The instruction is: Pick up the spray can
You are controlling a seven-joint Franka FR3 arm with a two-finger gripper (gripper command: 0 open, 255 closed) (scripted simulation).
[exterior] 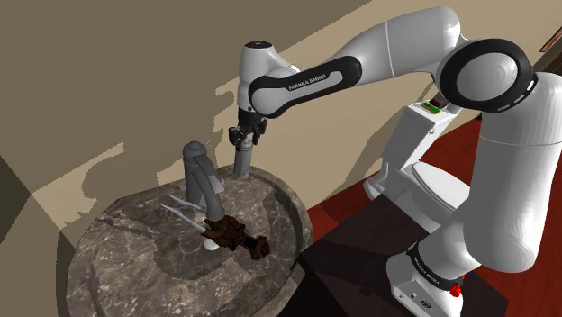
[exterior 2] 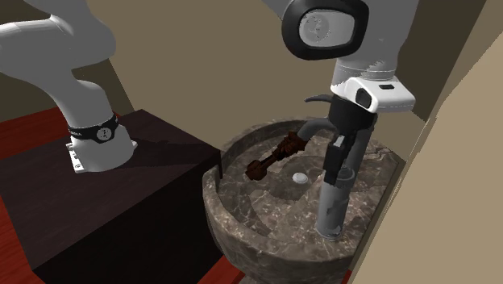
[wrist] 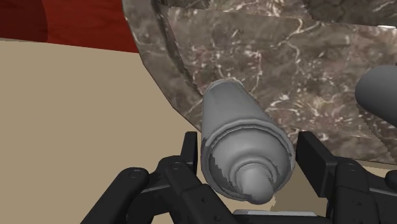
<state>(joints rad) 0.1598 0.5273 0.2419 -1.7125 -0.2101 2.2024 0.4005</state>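
Dark veined stone basin (exterior: 108, 236) against a tan wall. Grey spray can (wrist: 245, 127) stood upright on the basin's rim, near the grey tap (exterior: 198, 171). My gripper (wrist: 251, 145) straddled the can's top, fingers apart, close on either side, not clearly pressing.

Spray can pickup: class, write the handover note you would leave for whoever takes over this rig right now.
Gripper: open, with its fingers on either side of the spray can's top. A gap shows beside one finger, so nothing is gripped.
Spray can: grey, standing upright on the rim of the marbled stone sink, next to the grey faucet.
Done: the gripper is lined up around the can.
Left: close on the can and lift it off the rim.
Note: a brown object lies in the basin, apart from the can.
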